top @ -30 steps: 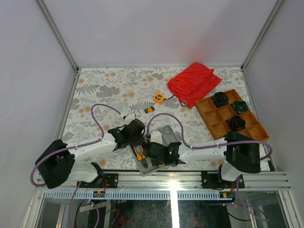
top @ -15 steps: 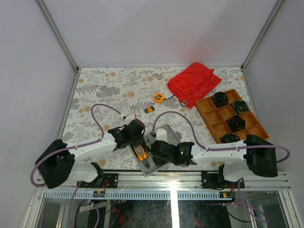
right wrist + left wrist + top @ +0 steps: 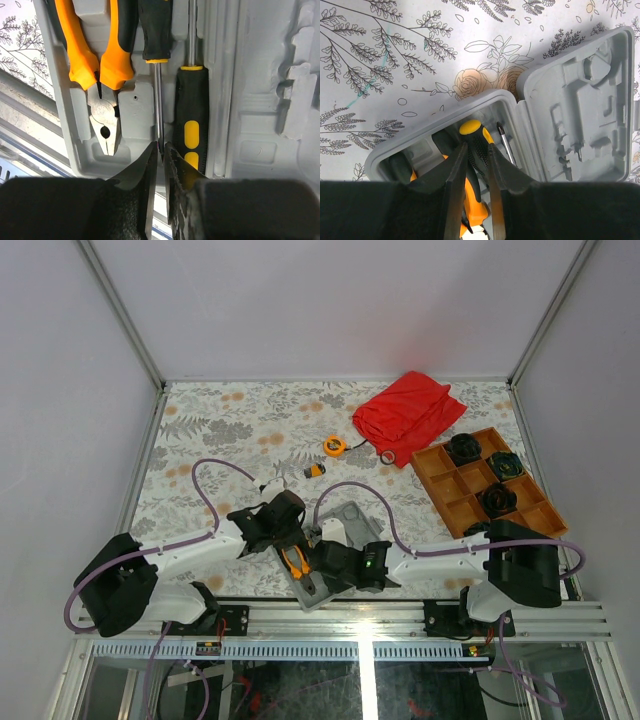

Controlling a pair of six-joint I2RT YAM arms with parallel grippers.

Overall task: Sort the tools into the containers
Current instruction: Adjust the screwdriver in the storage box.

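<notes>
The grey case lies open at the table's near edge, its near tray (image 3: 312, 590) beside its far tray (image 3: 356, 521). The near tray holds orange-handled pliers (image 3: 100, 60) and two screwdrivers. My left gripper (image 3: 476, 147) is part open at the black handle of the yellow-capped screwdriver (image 3: 471, 129) in that tray (image 3: 432, 134). My right gripper (image 3: 161, 148) is shut on that screwdriver's thin shaft (image 3: 157, 100) at its tip. A second screwdriver (image 3: 192, 125) lies beside it. The far tray (image 3: 585, 115) is bare. The round orange tape measure (image 3: 334, 445) and a tiny orange-black piece (image 3: 315, 470) lie farther back.
A red cloth (image 3: 408, 412) lies at the back right. An orange-brown divided tray (image 3: 470, 495) with black round parts (image 3: 504, 466) stands at the right. The metal rail of the table's front edge (image 3: 380, 618) runs just below the case.
The right arm's elbow swung out to the right and came partly back, its gripper staying over the case. The left arm has not moved.
</notes>
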